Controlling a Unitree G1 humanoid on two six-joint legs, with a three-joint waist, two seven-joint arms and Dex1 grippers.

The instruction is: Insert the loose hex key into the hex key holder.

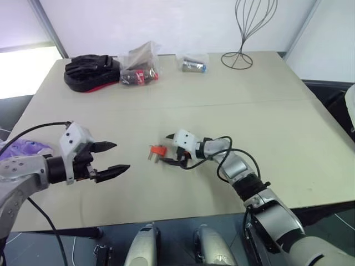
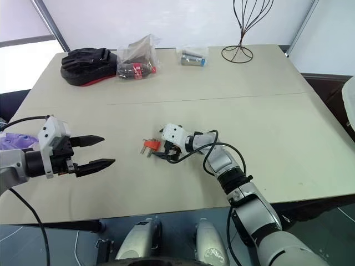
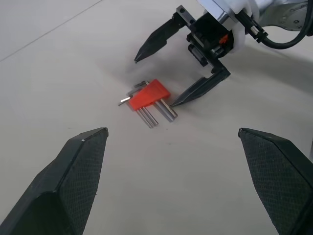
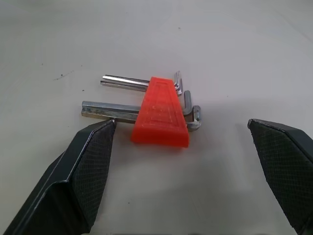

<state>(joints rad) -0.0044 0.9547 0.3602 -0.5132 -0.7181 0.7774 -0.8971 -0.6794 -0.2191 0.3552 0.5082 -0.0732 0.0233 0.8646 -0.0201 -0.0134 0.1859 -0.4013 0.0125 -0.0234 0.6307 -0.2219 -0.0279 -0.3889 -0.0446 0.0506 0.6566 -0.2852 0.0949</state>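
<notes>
The hex key holder (image 4: pixel 160 114), an orange-red wedge-shaped block, lies flat on the beige table (image 1: pixel 277 127), near its front-middle. Grey metal keys pass through the block, their straight shafts sticking out on one side and their short bent ends on the other. Which of these rods, if any, is the loose hex key cannot be told; no separate key is seen lying apart from the block.

The right pincer (image 1: pixel 170 149) is low over the table, just beside the holder on its right, pointing toward the robot's left. Its two black fingers are spread wide and grip nothing. In the right wrist view the holder lies ahead of the fingers and in line with the gap between them, one fingertip (image 4: pixel 105 128) close to the end of the thickest key; whether it touches cannot be told.

The left pincer (image 1: pixel 113 157) hangs above the table, well apart from the holder on its left, pointing toward it. Its fingers are likewise spread wide and empty.

Along the far edge of the table are a black padded mitt (image 1: pixel 91 72), a red-and-black bottle in clear plastic (image 1: pixel 140 67), a small bagged metal item (image 1: pixel 194 65) and a wire stand (image 1: pixel 247 33).
</notes>
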